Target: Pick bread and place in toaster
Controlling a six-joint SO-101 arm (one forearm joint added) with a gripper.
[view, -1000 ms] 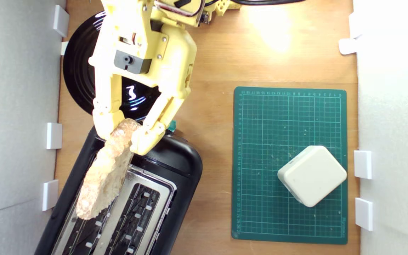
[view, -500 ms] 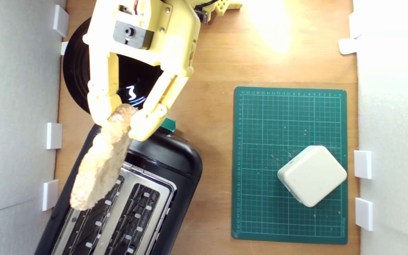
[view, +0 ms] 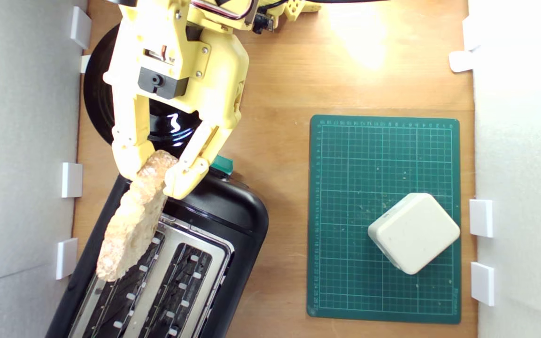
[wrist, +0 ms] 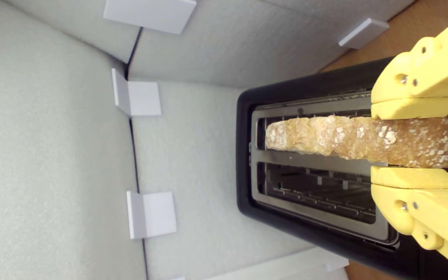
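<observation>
My yellow gripper (view: pixel 155 171) is shut on the rounded crusty end of the bread (view: pixel 132 225), a rustic slice held on edge. The slice reaches out over the black toaster (view: pixel 237 220) and hangs above the silver top, along the slot on the exterior view's left. In the wrist view the bread (wrist: pixel 325 136) lies lengthwise over the slot nearer the foam wall, partly covering the bar between the two slots of the toaster (wrist: pixel 243 163). My gripper (wrist: pixel 413 142) pinches it from both flat sides. The teal lever (view: pixel 223 164) shows beside one finger.
A glossy black plate (view: pixel 96 98) lies behind the toaster, under the arm. A green cutting mat (view: pixel 345 188) carries a cream rounded-square block (view: pixel 413 232) on the exterior view's right. Foam walls (view: pixel 21 141) with white clips stand close on both sides.
Holding the bread, the gripper drew back from the toaster and shifted to the exterior view's left, then came slightly forward again. The slice now hangs more over the left slot.
</observation>
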